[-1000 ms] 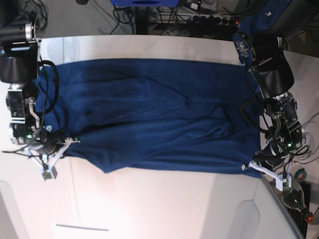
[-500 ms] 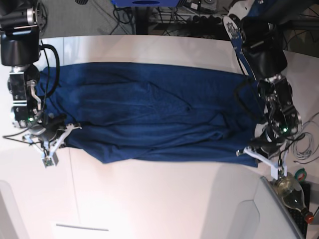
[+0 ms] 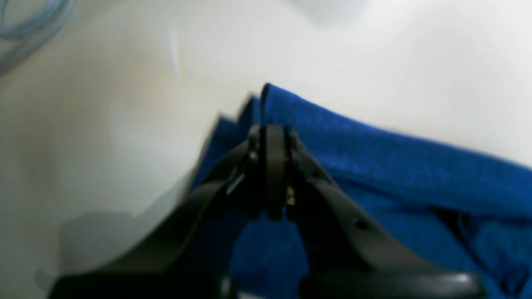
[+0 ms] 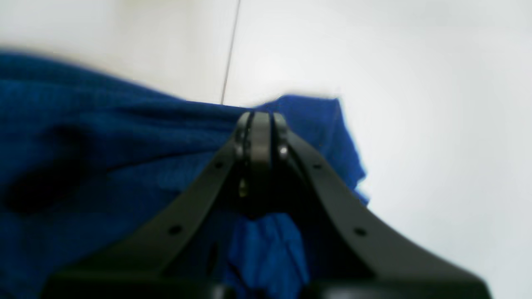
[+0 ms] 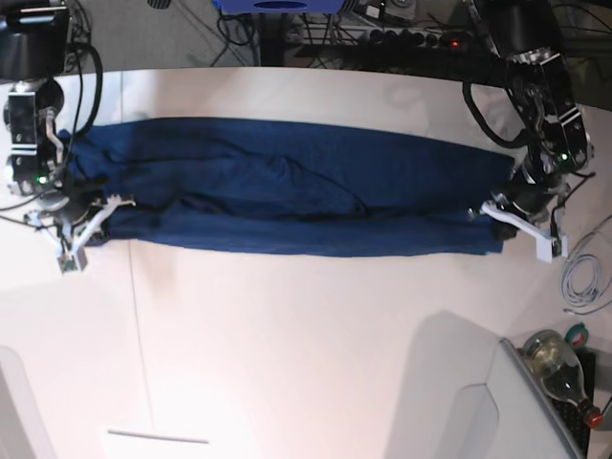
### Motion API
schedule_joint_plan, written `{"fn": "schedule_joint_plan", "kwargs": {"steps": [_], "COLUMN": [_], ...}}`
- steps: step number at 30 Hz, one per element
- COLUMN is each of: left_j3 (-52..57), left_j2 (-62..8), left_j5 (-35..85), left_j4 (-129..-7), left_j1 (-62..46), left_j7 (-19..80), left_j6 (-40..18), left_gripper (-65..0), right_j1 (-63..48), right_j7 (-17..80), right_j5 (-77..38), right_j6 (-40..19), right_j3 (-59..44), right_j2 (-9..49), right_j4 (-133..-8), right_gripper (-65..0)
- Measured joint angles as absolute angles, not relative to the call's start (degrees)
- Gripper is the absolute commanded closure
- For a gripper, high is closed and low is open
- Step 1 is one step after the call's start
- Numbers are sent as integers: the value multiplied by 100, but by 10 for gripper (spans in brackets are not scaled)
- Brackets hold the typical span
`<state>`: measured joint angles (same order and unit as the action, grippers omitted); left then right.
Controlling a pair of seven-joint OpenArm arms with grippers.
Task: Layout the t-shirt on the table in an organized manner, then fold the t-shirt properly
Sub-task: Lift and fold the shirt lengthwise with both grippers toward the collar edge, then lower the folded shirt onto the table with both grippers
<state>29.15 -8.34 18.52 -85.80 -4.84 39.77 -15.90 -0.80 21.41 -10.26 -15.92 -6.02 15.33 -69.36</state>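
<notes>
Both of my tools are clamped on the t-shirt (image 5: 287,206). The left tool (image 3: 269,133) has its jaws pressed together over a corner of blue cloth; several layered edges poke out just beyond the tips. The right tool (image 4: 259,120) is likewise pinched tight on the opposite corner, with a flap of fabric spilling past its tip on the right.

Between the two tools the garment runs as a long narrow band across the surface (image 5: 306,363), doubled over lengthwise. My reading: I hold the two end corners of one long edge so the cloth spans evenly between the grips and a fold line forms straight. The near hem below my tools looks fairly straight in the base view, which suits that purpose.

Hard to make out:
- both wrist views are blurred, so I cannot count the layers in either grip;
- whether the sleeves are tucked inside the band is hidden;
- dark creases near mid-garment may be wrinkles or a buried sleeve edge, cannot tell;
- whether the band lies flat or hangs slightly lifted near each tool.
</notes>
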Motion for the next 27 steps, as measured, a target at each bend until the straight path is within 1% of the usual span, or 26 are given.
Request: {"fn": "schedule_joint_plan", "kwargs": {"steps": [6, 13, 15, 18, 20, 21, 25, 27], "left_j3": [2928, 2906, 2893, 2877, 2877, 2880, 2877, 2877], "left_j2": [-895, -921, -923, -921, -923, -928, -937, -950], "left_j5": [1846, 1850, 1850, 1848, 1848, 1848, 1848, 1850], "left_j4": [-8254, -8086, -8086, -8088, -8103, -8103, -8101, -8097], "left_j1": [-624, -620, -622, -642, -705, -740, -819, -836], "left_j7": [3968, 3948, 3946, 3940, 3918, 3924, 3929, 3916], "left_j6": [-1603, -1603, -1603, -1603, -1605, -1603, -1603, -1603], "left_gripper": [0, 0, 0, 0, 0, 0, 0, 0], "right_j1": [-456, -582, -672, -790, -945, -1048, -1258, -1122], "right_j7": [2152, 2147, 2165, 2180, 2204, 2228, 2213, 2174], "right_j5": [-1026, -1035, -1039, -1059, -1017, -1009, -1015, -1024], "right_j6": [-1592, -1588, -1588, -1590, -1588, -1586, -1549, -1549], "right_j3": [-602, -604, -615, -974, -1243, -1356, -1577, -1592], "right_j2": [1509, 1507, 1461, 1199, 1055, 993, 915, 917], "right_j4": [-7172, -7247, -7255, -7279, -7511, -7717, -8501, -8586], "right_gripper": [0, -5, -47, -203, -291, -308, -303, -278]}}
